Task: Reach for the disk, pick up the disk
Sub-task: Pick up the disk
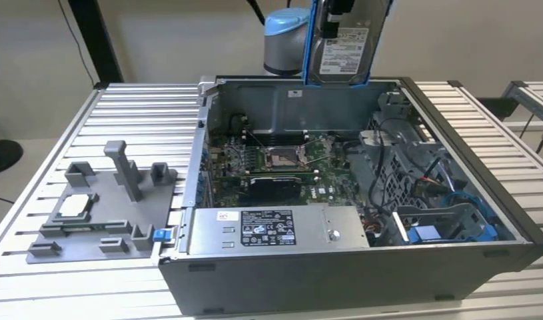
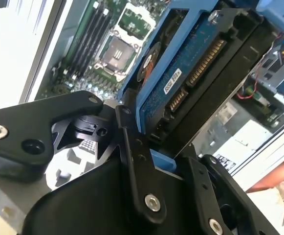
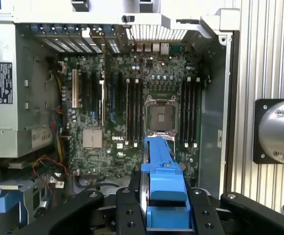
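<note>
The flat rectangular silver-grey metal disk, with a white printed label on its face and a blue plastic bracket around its edges, hangs upright in the air above the rear wall of the open grey metal computer case in the exterior view. It is clear of the case and touches nothing inside it.

The black gripper is closed on the disk. In the first wrist view the disk stands edge-on between the two black fingers, with its blue bracket rising out of the gap and one finger on each side. In the second wrist view a black finger lies flat against the underside of the disk, where the blue circuit board and the connector row are visible. The fingers are spread only as far as the disk's thickness.

Below the disk, the green motherboard with its square silver processor socket lies on the case floor. The long grey power supply box, bearing a black-and-white label, sits along the near wall of the case. A grey plastic fixture rests on the ribbed metal table, beside the case on the exterior view's left.
</note>
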